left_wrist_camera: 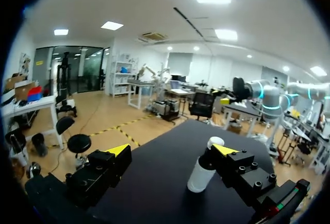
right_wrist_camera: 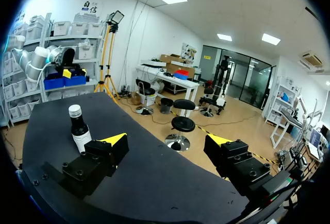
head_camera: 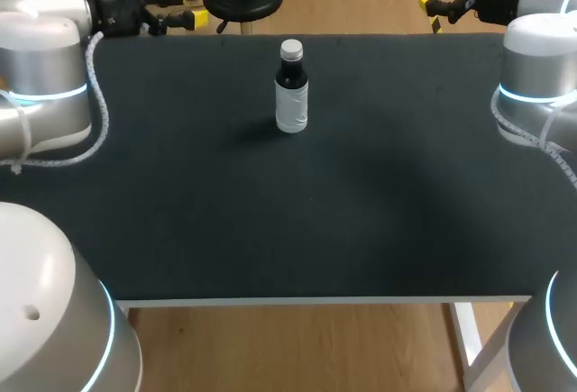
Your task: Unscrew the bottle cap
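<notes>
A small dark bottle [head_camera: 290, 95] with a white label and a white cap [head_camera: 291, 49] stands upright at the far middle of the black table [head_camera: 361, 212]. My left gripper [head_camera: 185, 9] hovers open at the far left corner, well away from the bottle. At the far right corner my right gripper [head_camera: 430, 12] is open too. In the left wrist view the bottle [left_wrist_camera: 197, 176] stands ahead, partly behind one finger of the open left gripper [left_wrist_camera: 171, 151]. Seen from the right wrist, the bottle [right_wrist_camera: 79, 129] is ahead and off to one side of the open right gripper [right_wrist_camera: 166, 140].
The table's white front edge [head_camera: 325, 300] runs close to me. Silver arm links rise at the left side [head_camera: 45, 77] and the right side [head_camera: 536, 77] of the table. A white cable [head_camera: 97, 113] hangs from the left arm.
</notes>
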Controlling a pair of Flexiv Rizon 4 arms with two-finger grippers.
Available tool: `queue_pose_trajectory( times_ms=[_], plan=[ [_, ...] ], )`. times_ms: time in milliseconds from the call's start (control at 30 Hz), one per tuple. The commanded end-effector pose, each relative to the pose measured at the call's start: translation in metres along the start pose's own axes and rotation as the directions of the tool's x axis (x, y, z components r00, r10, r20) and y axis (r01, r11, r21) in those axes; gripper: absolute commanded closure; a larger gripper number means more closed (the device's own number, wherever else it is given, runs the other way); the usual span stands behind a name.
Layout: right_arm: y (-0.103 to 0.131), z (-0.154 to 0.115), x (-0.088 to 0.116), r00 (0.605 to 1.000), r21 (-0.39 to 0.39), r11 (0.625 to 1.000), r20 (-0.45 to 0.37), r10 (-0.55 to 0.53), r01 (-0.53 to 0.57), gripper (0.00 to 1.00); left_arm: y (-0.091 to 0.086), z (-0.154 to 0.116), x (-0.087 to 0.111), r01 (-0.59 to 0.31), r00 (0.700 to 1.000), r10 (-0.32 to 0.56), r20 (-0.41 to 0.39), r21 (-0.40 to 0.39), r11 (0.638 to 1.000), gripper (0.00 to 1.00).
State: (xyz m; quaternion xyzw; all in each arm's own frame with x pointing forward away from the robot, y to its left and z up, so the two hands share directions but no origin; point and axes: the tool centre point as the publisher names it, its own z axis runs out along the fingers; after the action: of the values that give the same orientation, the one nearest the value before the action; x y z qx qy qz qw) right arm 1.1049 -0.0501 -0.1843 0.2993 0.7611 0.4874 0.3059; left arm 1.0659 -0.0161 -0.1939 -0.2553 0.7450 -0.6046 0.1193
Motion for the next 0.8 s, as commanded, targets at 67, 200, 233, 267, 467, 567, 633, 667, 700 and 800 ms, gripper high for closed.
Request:
queue_pose_trajectory(
  times_ms=[67,200,233,267,467,567,633,667,700,800],
  plan=[
    [0.000,0.000,0.000,1.000,0.000,1.000,0.000,0.000,0.000,0.00,0.018,0.009,-0.008,-0.110,0.967,0.135,-0.218,0.120,0.987,0.00],
    [0.000,0.000,0.000,1.000,0.000,1.000,0.000,0.000,0.000,0.00,0.026,0.015,-0.008,-0.140,0.947,0.184,-0.264,0.177,0.974,0.00],
    [0.000,0.000,0.000,1.000,0.000,1.000,0.000,0.000,0.000,0.00,0.027,0.017,-0.007,-0.142,0.942,0.194,-0.275,0.196,0.970,0.00],
    [0.000,0.000,0.000,1.000,0.000,1.000,0.000,0.000,0.000,0.00,0.029,0.020,-0.007,-0.144,0.942,0.195,-0.272,0.197,0.970,0.00],
    [0.000,0.000,0.000,1.000,0.000,1.000,0.000,0.000,0.000,0.00,0.038,0.035,-0.002,-0.148,0.905,0.230,-0.357,0.241,0.959,0.00],
    [0.000,0.000,0.000,1.000,0.000,1.000,0.000,0.000,0.000,0.00,0.042,0.044,0.001,-0.123,0.890,0.226,-0.397,0.268,0.956,0.00],
    [0.000,0.000,0.000,1.000,0.000,1.000,0.000,0.000,0.000,0.00,0.045,0.052,0.004,-0.109,0.879,0.220,-0.422,0.271,0.956,0.00],
    [0.000,0.000,0.000,1.000,0.000,1.000,0.000,0.000,0.000,0.00,0.046,0.056,0.005,-0.104,0.875,0.217,-0.433,0.269,0.958,0.00],
    [0.000,0.000,0.000,1.000,0.000,1.000,0.000,0.000,0.000,0.00,0.048,0.061,0.006,-0.101,0.865,0.218,-0.453,0.268,0.958,0.00],
    [0.000,0.000,0.000,1.000,0.000,1.000,0.000,0.000,0.000,0.00,0.051,0.074,0.008,-0.089,0.849,0.214,-0.484,0.267,0.960,0.00]
  ],
)
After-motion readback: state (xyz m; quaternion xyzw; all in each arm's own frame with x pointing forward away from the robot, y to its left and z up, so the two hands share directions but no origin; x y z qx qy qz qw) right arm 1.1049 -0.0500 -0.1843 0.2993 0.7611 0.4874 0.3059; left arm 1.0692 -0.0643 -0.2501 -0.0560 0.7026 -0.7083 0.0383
